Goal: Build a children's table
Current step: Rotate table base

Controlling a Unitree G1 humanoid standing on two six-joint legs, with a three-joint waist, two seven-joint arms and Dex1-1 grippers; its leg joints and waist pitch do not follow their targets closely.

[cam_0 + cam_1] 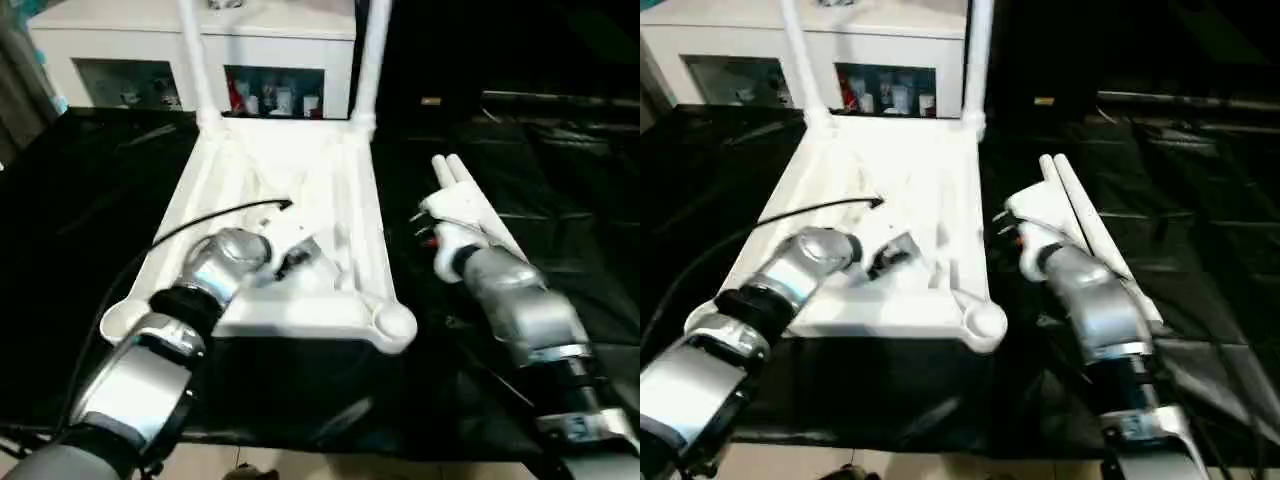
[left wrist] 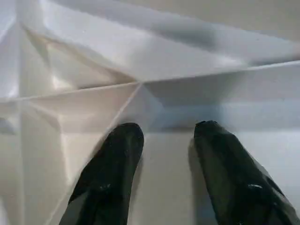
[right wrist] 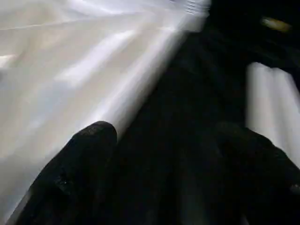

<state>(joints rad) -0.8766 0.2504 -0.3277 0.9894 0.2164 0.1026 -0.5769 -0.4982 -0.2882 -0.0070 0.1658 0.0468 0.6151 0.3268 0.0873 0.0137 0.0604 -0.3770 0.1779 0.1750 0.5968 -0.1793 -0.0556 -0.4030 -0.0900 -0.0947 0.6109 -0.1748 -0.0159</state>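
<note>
Left gripper [image 2: 164, 140]: positioned over the ribbed underside of the tabletop [image 1: 340, 190], low between the ribs toward the near end. The two black fingers [image 2: 112, 173] stand parted with a clear gap; nothing is held between them, and bare white plastic shows in the gap. A black cable [image 1: 200, 222] runs from the left wrist across the tabletop's left portion.

Right gripper [image 3: 159, 150]: located beside the tabletop's right long edge, over the black sheet [image 1: 80, 220]. Fingers are spread apart and empty, with dark sheet between them; the tabletop's side wall lies just beyond one finger [image 3: 79, 159].

Tabletop: lies upside down on the black sheet, ribs facing up. The near corner sockets, on the right [image 1: 395, 322] and on the left [image 1: 120, 320], are vacant and lie closer to the camera than the left gripper.

Loose legs [image 1: 470, 195]: two white tubes lie side by side on the sheet, just beyond and beside the right wrist, apart from the tabletop.

Fitted legs: past both grippers, at the far end, a left leg [image 1: 195, 55] and a right leg [image 1: 372, 55] stand upright in the far corner sockets.

A white cabinet [image 1: 200, 50] stands farthest back.
</note>
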